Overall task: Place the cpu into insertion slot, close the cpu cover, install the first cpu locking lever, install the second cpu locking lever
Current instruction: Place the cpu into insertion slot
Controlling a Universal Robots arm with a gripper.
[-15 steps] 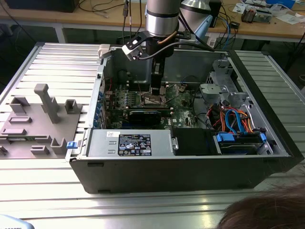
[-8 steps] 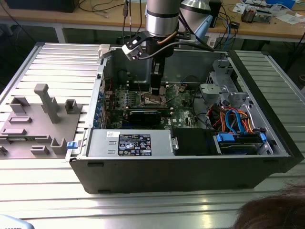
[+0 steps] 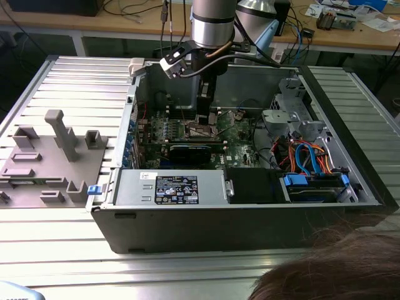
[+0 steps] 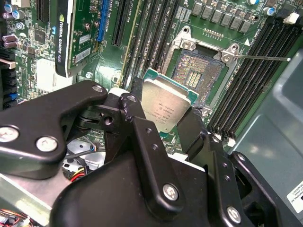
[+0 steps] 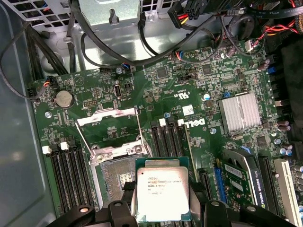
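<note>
Two-point hold: gripper [image 4: 162, 113] clamped on the cpu [image 4: 165, 106], one black finger [image 4: 131, 101] pressed to each of two opposite edges, dull silver top left bare and facing both wrist cameras. Held roughly level, green rim peeking out beyond the lid.

Carried over the green circuit board [image 5: 189, 94], just beside the insertion slot [image 5: 118, 177] and partly overlapping it in the first wrist view. Not seated yet, as far as can be judged. Slot open in the second wrist view [image 4: 196, 75], its contact field exposed inside the silvery rim.

Beyond the slot, cpu cover [image 5: 108, 126] swung up and away, window frame standing clear. One thin locking lever [image 4: 262, 57] released, sticking out across the memory slots [image 4: 255, 85]. Graphics card [image 4: 71, 38] on the near side of the slot, toward the exterior camera.

From the exterior view, arm [image 3: 212, 25] reaching straight down into the open computer case [image 3: 187, 231], with the gripper [image 3: 205, 122] low over the board.

Handling, as a judgement only: light, flat, quite stiff, smooth metal lid and thin edges, so little to grip and prone to slipping or tilting. Fragile underneath, likewise the slot's contacts. Best taken by the side edges, as now, squarely and with modest force, never by the underside.
</note>
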